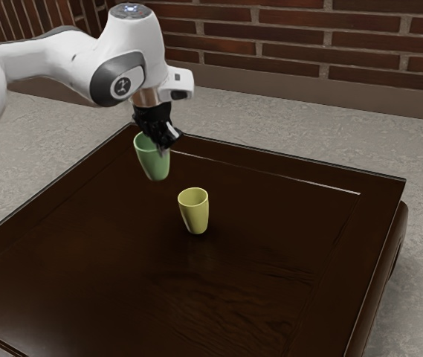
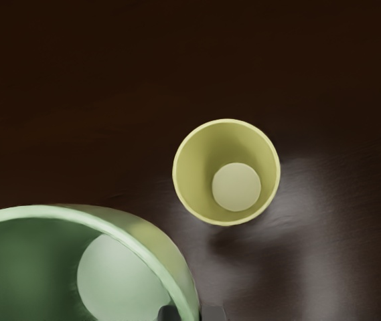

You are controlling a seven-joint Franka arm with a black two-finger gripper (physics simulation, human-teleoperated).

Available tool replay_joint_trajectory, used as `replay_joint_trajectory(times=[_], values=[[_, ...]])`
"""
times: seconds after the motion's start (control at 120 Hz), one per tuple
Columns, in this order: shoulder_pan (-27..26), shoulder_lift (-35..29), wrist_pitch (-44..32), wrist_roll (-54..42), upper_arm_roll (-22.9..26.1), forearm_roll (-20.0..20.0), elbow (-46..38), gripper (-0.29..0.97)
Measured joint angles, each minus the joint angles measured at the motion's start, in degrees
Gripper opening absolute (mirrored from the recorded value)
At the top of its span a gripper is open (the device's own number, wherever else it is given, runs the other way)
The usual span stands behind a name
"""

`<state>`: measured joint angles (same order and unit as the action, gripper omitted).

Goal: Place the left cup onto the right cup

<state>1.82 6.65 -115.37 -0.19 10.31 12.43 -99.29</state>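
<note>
The gripper point(image 1: 160, 141) pinches with its fingers the rim of the green cup point(image 1: 152, 160), which hangs tilted in the air, off the tabletop point(image 1: 270, 297). The yellow cup point(image 1: 193, 210) stands upright near the tabletop's middle, apart from it. The wrist view looks into both cups, showing the pale bottoms of the green point(image 2: 43, 267) and the yellow point(image 2: 225, 172).

Arm point(image 1: 47, 59): glossy white rounded links, one grey circular joint cap point(image 1: 124, 83) bearing a small white marking. Blue indicator light point(image 1: 128, 10) on the top joint. Gripper point(image 1: 162, 141) black, two-fingered, under a white flange point(image 1: 175, 80).
</note>
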Motion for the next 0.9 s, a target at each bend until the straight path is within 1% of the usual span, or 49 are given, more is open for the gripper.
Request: replay_joint_trajectory(times=[0.192, 0.3, 0.442, 0.708, 0.9], values=[[0.3, 0.3, 4.7, 3.7, 1.0, 0.6, 0.3, -0.1], [0.5, 3.9, 5.9, 5.6, 2.6, 0.7, 3.9, -0.11], [-0.9, 6.6, 7.0, 8.0, 4.4, 2.0, 7.3, -0.11], [-2.1, 12.7, 9.6, 11.4, 4.7, 4.3, 15.0, -0.11], [-2.2, 17.5, 10.6, 13.0, 4.7, 4.9, 19.4, -0.11]])
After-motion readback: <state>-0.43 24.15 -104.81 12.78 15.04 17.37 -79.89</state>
